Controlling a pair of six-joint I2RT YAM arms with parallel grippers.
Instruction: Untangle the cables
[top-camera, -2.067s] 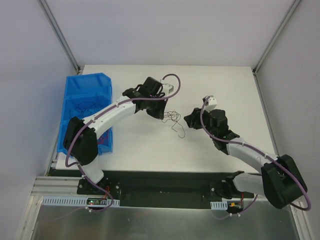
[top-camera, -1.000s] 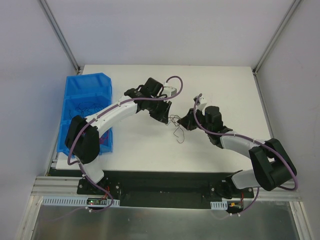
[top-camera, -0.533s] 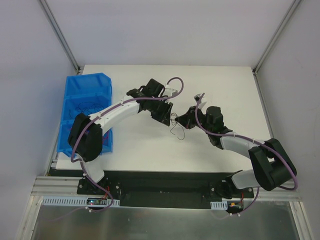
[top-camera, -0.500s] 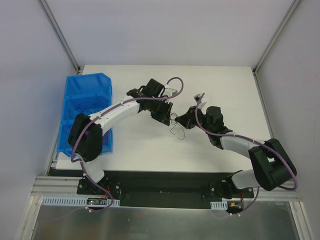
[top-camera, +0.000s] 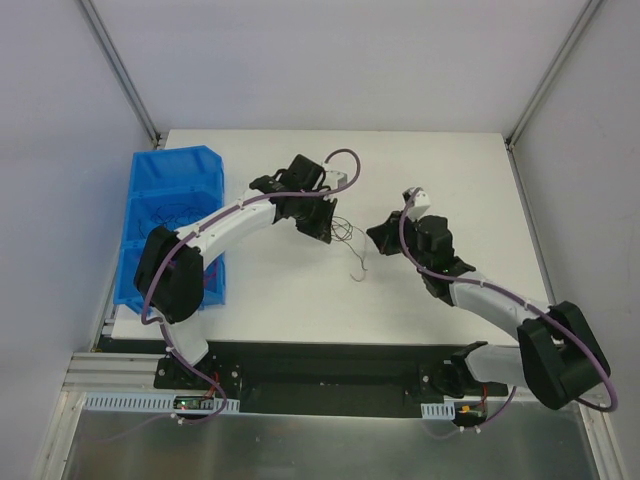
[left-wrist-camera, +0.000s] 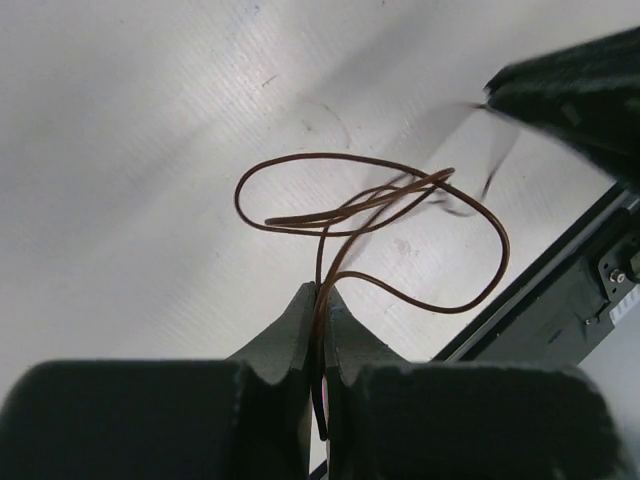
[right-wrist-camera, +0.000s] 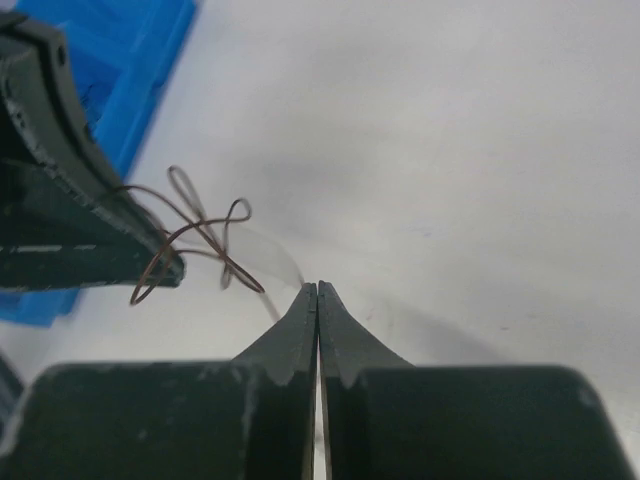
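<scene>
The cables (top-camera: 345, 232) are thin, curly wires hanging between my two grippers at mid-table. One tail ends in a hook (top-camera: 360, 272) on the white surface. My left gripper (top-camera: 328, 236) is shut on a red-brown cable (left-wrist-camera: 372, 200), which loops out from its tips (left-wrist-camera: 321, 292). My right gripper (top-camera: 373, 238) stands a short way to the right with its jaws pressed together (right-wrist-camera: 317, 288). A thin dark strand (right-wrist-camera: 275, 255), blurred, runs from the loops (right-wrist-camera: 200, 235) up to the right fingertips. The left fingers (right-wrist-camera: 100, 240) show in the right wrist view.
A blue bin (top-camera: 175, 190) with more dark wire inside stands at the table's left edge, also seen as a blue corner (right-wrist-camera: 140, 60). The dark front rail (left-wrist-camera: 560, 290) lies near the left gripper. Grey walls enclose the white table (top-camera: 450, 170).
My left gripper has closed on the red-brown cable. My right gripper, now shut, has drawn back to the right, away from the bundle, and the loops have spread a little.
</scene>
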